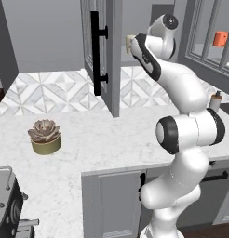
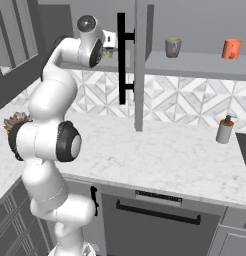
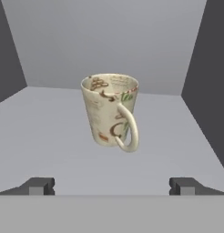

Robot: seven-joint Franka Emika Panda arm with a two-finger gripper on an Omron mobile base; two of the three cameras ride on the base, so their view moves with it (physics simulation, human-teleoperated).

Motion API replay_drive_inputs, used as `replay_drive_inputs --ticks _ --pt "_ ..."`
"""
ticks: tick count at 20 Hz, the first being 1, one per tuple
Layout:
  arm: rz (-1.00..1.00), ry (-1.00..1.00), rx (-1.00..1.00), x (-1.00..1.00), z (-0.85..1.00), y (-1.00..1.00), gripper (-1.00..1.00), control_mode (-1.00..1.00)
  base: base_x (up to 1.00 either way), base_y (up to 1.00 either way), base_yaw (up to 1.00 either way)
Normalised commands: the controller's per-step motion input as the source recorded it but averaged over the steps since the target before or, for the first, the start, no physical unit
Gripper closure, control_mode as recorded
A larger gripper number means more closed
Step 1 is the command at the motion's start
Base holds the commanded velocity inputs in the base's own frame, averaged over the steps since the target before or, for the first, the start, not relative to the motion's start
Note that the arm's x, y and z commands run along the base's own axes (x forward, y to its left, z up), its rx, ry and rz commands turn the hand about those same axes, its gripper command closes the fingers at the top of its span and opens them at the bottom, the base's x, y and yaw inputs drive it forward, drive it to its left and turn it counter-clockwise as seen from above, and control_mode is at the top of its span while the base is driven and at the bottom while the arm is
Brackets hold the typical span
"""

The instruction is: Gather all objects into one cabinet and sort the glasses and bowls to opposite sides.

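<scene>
One cream patterned mug point(image 3: 110, 110) stands upright on the grey cabinet shelf point(image 3: 50, 136), handle toward us. Our gripper point(image 3: 111, 186) hangs open before it, holding nothing. We judge the mug light, rigid, glazed and slippery; pinching across the body seems safest.

Cups, three: one grey cup point(image 2: 173, 48) and one orange cup point(image 2: 231, 49) on the right part of the cabinet shelf point(image 2: 195, 64), and one cream patterned mug point(image 3: 112, 111) inside the cabinet at the left. Soap dispenser point(image 2: 225, 129), one, on the worktop point(image 2: 160, 150) at the right; potted succulent point(image 1: 44, 135), one, at the left. Cabinet doors point(image 2: 140, 65) with long black bar handles point(image 2: 121, 57), two.
</scene>
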Motion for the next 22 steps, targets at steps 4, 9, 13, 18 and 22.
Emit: replay_drive_inputs --ticks 4,9,13,18,22 --pt "0.0 0.0 0.0 0.26 0.0 0.0 -1.0 -1.0 0.0 0.0 0.0" --pt "0.0 0.0 0.0 0.2 0.0 0.0 -1.0 -1.0 0.0 0.0 0.0" --pt "0.02 0.0 0.0 0.3 -0.04 0.0 -1.0 -1.0 0.0 0.0 0.0" --pt "0.03 0.01 0.0 0.17 -0.09 -0.01 -1.0 -1.0 0.0 0.0 0.0" --pt "0.06 0.02 0.0 0.11 -0.11 -0.06 -1.0 -1.0 0.0 0.0 0.0"
